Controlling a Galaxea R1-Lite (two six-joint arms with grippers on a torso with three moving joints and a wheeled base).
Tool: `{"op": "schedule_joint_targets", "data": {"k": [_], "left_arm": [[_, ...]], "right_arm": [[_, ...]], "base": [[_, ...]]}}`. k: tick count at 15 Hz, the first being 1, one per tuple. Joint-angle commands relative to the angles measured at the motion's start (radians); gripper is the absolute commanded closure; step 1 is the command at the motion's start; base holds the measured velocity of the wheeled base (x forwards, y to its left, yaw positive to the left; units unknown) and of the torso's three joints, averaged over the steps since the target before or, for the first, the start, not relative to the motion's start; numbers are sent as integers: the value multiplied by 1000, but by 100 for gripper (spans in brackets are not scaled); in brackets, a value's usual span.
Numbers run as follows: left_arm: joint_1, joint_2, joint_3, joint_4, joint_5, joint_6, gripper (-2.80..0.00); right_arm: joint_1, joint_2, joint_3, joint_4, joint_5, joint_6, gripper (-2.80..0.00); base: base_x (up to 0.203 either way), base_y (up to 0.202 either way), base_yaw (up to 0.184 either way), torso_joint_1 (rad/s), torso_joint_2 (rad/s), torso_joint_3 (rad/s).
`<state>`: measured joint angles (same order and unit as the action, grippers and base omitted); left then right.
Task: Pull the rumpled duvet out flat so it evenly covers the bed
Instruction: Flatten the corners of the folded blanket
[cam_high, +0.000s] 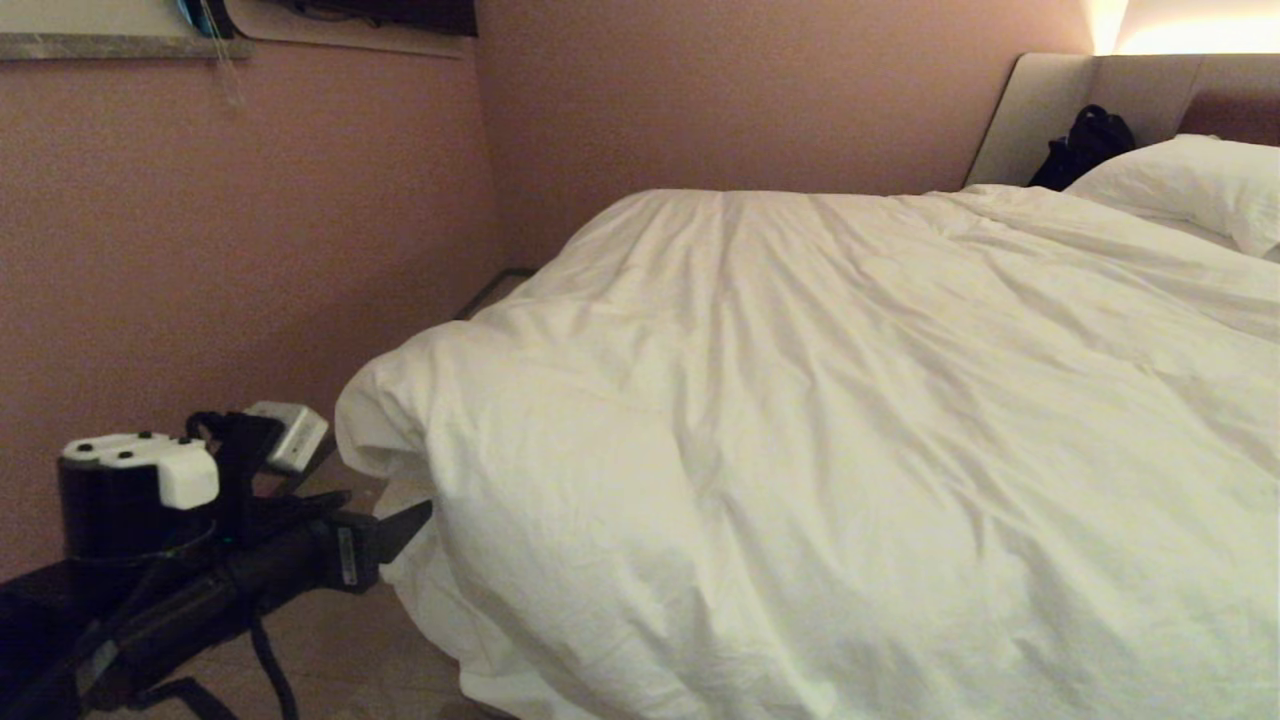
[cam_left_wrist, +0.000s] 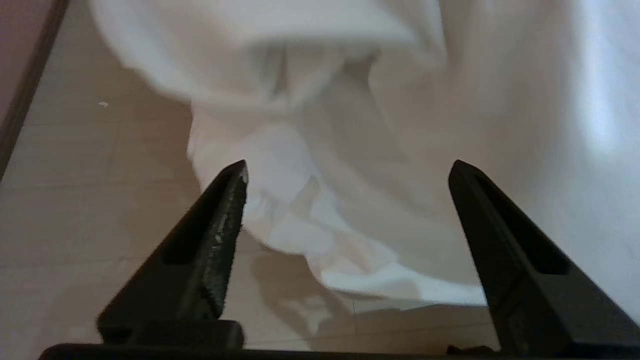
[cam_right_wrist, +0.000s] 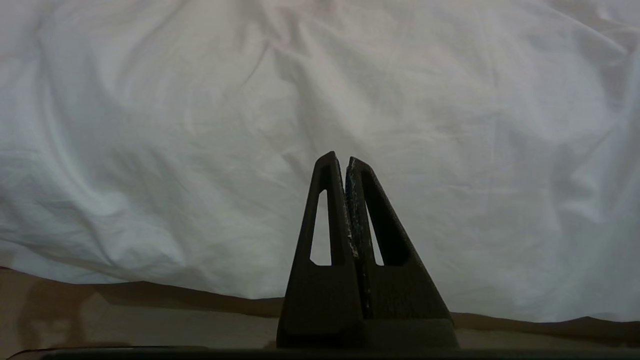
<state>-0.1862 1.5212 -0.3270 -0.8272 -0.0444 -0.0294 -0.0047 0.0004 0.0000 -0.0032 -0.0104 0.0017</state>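
At the foot corner of the bed (cam_high: 490, 290), on your left side, the duvet (cam_high: 800, 400) hangs bunched down toward the floor (cam_left_wrist: 75, 210), just ahead of the left hand (cam_left_wrist: 345, 167), which is spread wide and holds nothing. The right hand (cam_right_wrist: 346, 160) is clenched empty before the duvet's front edge. I judge the left hand is nearer that hanging corner, so you reach with it.

We find the large puffy white wrinkled duvet (cam_high: 800, 420) spread over the low bed (cam_high: 1040, 110), its corner hanging toward the floor at left; a plump white pillow (cam_high: 1190, 185) lies behind it by the headboard.
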Motion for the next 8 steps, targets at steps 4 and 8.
{"op": "schedule_joint_targets", "data": {"k": [4, 8], "left_arm": [[0, -338, 147, -2, 2, 4, 0], [-2, -528, 194, 366, -21, 4, 0]], "right_arm": [[0, 0, 0, 0, 1, 0, 0], [0, 0, 0, 0, 0, 0, 0]], "base": [[0, 0, 0, 0, 0, 0], [0, 0, 0, 0, 0, 0]]}}
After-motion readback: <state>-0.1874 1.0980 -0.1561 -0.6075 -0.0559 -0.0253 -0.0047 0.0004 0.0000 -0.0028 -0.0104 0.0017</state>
